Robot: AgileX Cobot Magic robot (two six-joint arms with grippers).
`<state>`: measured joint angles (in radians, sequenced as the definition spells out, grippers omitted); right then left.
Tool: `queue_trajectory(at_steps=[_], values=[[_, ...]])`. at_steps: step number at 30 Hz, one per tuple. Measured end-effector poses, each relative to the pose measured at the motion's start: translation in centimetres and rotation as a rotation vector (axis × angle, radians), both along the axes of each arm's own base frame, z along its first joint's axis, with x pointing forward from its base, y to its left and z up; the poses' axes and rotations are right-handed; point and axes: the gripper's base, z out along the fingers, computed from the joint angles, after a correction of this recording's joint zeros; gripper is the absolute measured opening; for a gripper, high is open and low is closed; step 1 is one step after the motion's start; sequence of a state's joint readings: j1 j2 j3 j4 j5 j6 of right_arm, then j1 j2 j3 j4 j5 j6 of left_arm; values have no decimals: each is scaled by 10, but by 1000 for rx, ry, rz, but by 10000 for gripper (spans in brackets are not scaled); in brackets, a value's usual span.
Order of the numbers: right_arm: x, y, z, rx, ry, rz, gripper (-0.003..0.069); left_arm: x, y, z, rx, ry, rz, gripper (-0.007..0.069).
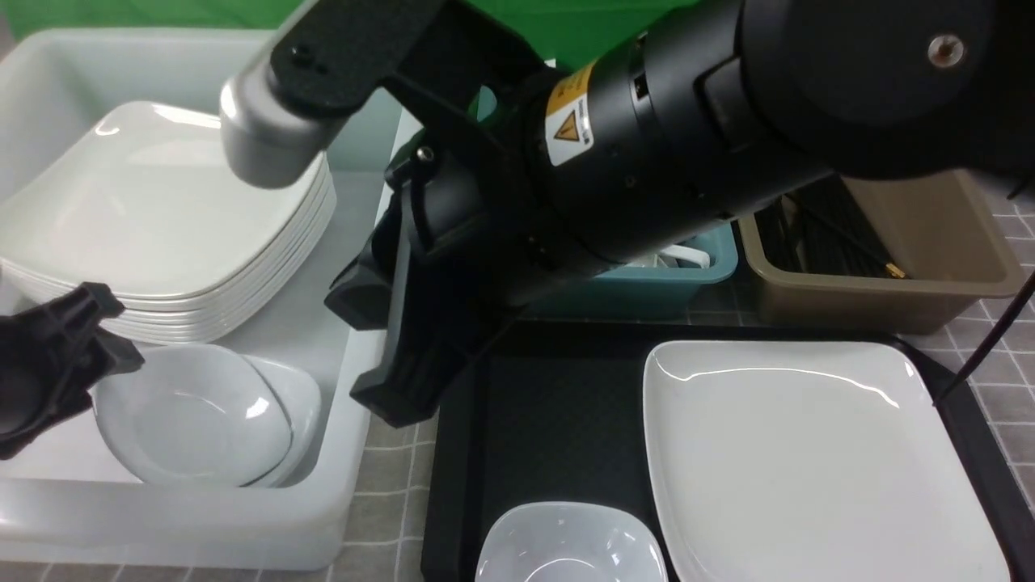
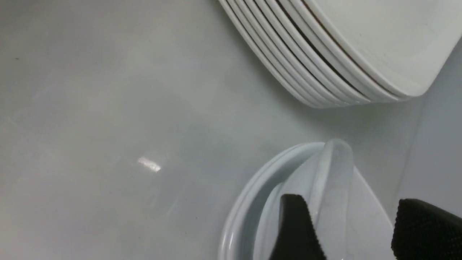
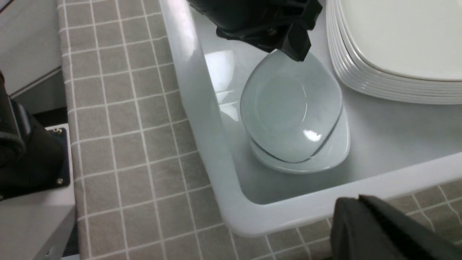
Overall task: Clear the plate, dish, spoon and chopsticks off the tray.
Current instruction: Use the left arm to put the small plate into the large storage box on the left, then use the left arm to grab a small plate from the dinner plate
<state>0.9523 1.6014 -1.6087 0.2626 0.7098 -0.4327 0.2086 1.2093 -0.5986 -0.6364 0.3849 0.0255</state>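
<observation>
The black tray (image 1: 558, 420) holds the large white plate (image 1: 808, 453) on its right half and a small white dish (image 1: 566, 541) at its near edge. No spoon or chopsticks show on the tray. My left gripper (image 1: 121, 331) is inside the white bin, open, its fingers (image 2: 292, 224) standing on either side of the rim of the top small dish (image 2: 332, 202) of a short stack (image 1: 194, 412). My right gripper (image 1: 396, 396) hangs shut and empty over the gap between bin and tray, just outside the bin's rim (image 3: 355, 202).
The white bin (image 1: 348, 453) also holds a tall stack of large plates (image 1: 162, 210). Behind the tray stand a teal bin (image 1: 695, 279) and a brown bin (image 1: 881, 291) with dark sticks (image 1: 841, 234) inside. My right arm hides the tray's far left.
</observation>
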Motion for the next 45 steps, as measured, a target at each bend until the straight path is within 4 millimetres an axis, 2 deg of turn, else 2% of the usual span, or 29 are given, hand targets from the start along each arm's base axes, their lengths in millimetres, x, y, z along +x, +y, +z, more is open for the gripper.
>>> queue_trajectory(at_steps=[4,7,14,18,25,30,31,32,33,34,35,39,41,42,44,45], values=[[0,0,0,1,-1,0,36,0,-2,4,-3,26,-43,389],[0,0,0,1,-1,0,36,1,-6,11,-13,65,-102,365],[0,0,0,-2,1,1,37,3,-7,28,4,105,-178,222],[0,0,0,-4,2,2,37,4,-6,45,50,148,-241,136],[-1,-1,0,-3,2,2,43,-2,-1,53,119,253,-265,116],[6,-14,7,-73,30,-52,45,0,-15,68,42,189,-411,113],[9,-19,8,-96,35,-72,45,1,-20,71,24,167,-446,106],[16,-34,14,-143,44,-125,45,2,-30,75,14,148,-500,93],[17,-35,14,-145,39,-126,45,2,-32,76,14,143,-508,90],[23,-58,21,-208,64,-197,45,4,-48,83,22,118,-581,64],[25,-67,24,-224,71,-220,45,3,-57,85,29,112,-623,48],[34,-125,39,-259,105,-390,45,1,-111,99,77,74,-814,6],[31,-149,46,-240,98,-460,46,0,-138,101,116,79,-896,1],[30,-154,46,-238,99,-474,46,-1,-147,100,128,86,-930,1],[19,-178,42,-239,118,-539,46,-2,-182,95,211,109,-1044,1],[10,-188,32,-256,142,-557,46,-2,-202,89,265,126,-1106,3]])
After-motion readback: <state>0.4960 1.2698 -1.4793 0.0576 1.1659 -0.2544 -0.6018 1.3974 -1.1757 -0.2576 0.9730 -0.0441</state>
